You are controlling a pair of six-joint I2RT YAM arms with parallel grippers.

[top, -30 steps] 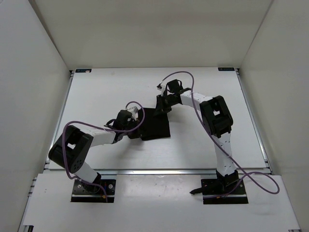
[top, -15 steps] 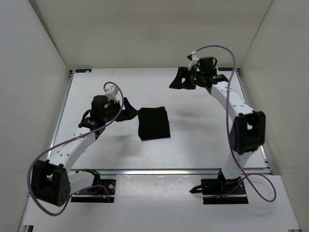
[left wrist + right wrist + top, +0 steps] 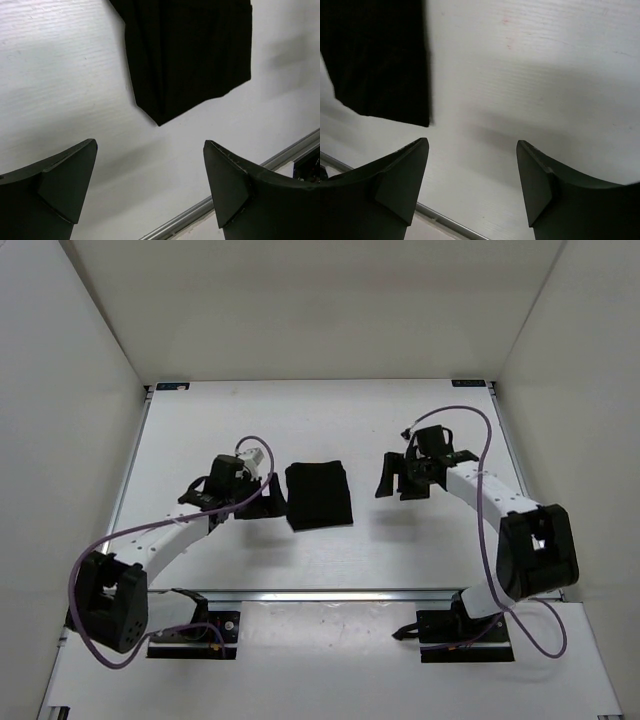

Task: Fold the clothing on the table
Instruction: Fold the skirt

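The black clothing (image 3: 319,495) lies as a flat folded rectangle on the desk (image 3: 330,420); the left pincer (image 3: 265,503) and the right pincer (image 3: 394,482) are spread, empty.

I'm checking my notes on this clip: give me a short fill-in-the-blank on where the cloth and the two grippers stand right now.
1. The folded black clothing lies on the white table ____ the two grippers.
2. The left gripper is ____ and holds nothing.
3. The right gripper, jaws apart, touches ____.
Missing words: between; open; nothing.
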